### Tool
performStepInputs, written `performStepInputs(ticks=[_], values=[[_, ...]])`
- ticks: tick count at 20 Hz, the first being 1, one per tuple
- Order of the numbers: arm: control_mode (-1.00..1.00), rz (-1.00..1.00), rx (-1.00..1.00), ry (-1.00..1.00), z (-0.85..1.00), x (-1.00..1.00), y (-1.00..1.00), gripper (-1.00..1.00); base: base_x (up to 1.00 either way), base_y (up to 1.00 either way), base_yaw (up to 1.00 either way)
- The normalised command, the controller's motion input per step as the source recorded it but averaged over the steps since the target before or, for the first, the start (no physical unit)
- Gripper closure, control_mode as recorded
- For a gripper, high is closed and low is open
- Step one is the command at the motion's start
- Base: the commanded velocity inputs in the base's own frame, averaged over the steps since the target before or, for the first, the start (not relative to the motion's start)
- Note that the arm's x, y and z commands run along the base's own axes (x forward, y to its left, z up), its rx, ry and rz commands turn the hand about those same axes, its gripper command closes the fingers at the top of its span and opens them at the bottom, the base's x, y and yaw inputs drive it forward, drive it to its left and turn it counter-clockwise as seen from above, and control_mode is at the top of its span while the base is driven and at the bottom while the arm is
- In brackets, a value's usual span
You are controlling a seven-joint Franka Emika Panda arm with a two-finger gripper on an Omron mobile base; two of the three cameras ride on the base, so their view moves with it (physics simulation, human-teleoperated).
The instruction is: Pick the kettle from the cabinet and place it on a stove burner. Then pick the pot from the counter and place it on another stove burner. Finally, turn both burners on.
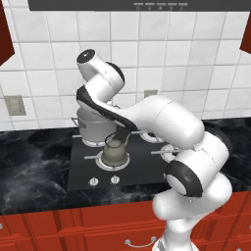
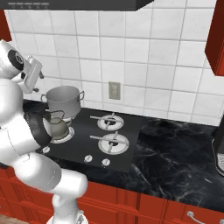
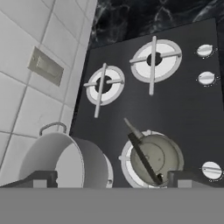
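Grey-green kettle [image 1: 114, 153]; grey pot [image 1: 93, 128]; black white-veined counter [image 1: 34, 162].

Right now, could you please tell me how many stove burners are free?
2: the rear free burner and the front free burner, beside the pot and kettle.

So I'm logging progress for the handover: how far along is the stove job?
Done: kettle sits on a front burner, pot on the burner behind it. In hand: nothing; the hand hangs open above them. Left: turning both burners on at the knobs.
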Motion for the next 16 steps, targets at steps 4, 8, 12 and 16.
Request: performStepInputs(ticks=[4,8,12,16], values=[[-1.00,-0.21,0.02,0.00,0.16,-0.37,-0.02,-1.00,0.00,0.00,0.00],[-1.00,-0.24,0.03,0.00,0.07,-0.42,-0.04,-1.00,0.00,0.00,0.00],[-1.00,-0.24,0.02,0.00,0.01,-0.43,-0.04,-1.00,0.00,0.00,0.00],[-1.00,-0.23,0.01,-0.04,0.00,-0.44,-0.02,-1.00,0.00,0.00,0.00]])
